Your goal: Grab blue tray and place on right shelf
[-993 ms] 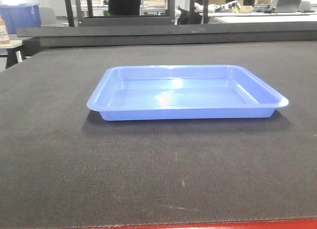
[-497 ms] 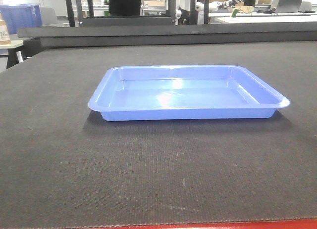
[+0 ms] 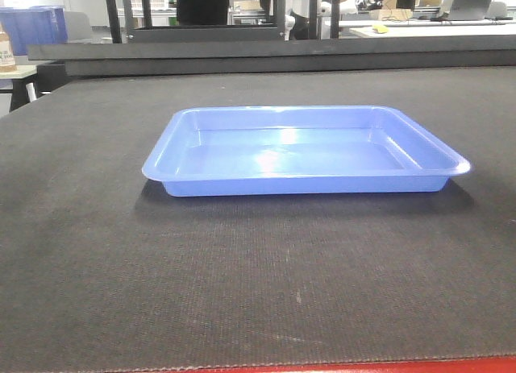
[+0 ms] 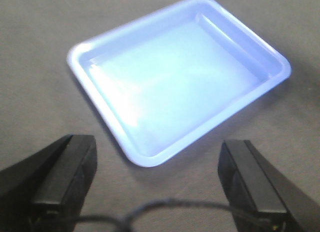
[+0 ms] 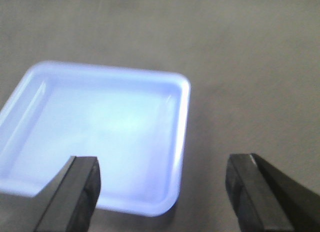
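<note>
The blue tray (image 3: 302,151) lies flat and empty on the dark mat in the front view. It also shows in the left wrist view (image 4: 175,76) and the right wrist view (image 5: 100,132). My left gripper (image 4: 157,164) is open and empty, hovering above the mat just short of the tray's near corner. My right gripper (image 5: 162,184) is open and empty, above the tray's near right corner; its left finger (image 5: 75,192) overlaps the tray in view. Neither gripper shows in the front view. The right shelf is out of view.
The dark mat table (image 3: 258,276) has a red front edge (image 3: 363,365). Behind it stand a dark raised bar (image 3: 258,55), black uprights, a deep blue bin (image 3: 32,22) at far left and desks with equipment at the back.
The tray and the table have not moved. Only small things in the far background at the top right have shifted.
</note>
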Controlling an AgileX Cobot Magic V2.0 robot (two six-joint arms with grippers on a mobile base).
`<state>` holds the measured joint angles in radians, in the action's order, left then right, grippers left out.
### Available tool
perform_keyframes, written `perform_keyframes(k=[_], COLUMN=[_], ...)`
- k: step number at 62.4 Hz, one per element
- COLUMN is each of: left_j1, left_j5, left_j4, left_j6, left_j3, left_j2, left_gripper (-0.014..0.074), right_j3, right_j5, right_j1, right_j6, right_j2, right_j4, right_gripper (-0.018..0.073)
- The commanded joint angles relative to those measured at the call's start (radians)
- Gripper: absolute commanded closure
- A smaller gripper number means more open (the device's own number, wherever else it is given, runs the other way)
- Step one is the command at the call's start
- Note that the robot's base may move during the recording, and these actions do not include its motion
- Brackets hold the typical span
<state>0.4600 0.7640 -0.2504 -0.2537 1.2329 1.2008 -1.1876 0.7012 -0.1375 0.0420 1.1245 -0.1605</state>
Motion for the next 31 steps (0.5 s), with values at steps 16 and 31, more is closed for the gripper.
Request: perform_keyframes(k=[16, 31], left_j1=[0.014, 0.014], left_j5=[0.405, 0.575], left_j4=[0.25, 0.264], left_j6=[0.455, 0.542], left_j3=[0.595, 0.93], left_j2=[0.523, 0.852], left_gripper=[0.0181, 0.0181], right_j3=[-0.368, -0.487], right_j5=[0.242, 0.289], right_j1=[-0.021, -0.021], right_j6=[-0.057, -0.139], right_j2=[0.381, 0.564], right_j4=[0.048, 0.16], right_gripper=[-0.0053, -0.0053])
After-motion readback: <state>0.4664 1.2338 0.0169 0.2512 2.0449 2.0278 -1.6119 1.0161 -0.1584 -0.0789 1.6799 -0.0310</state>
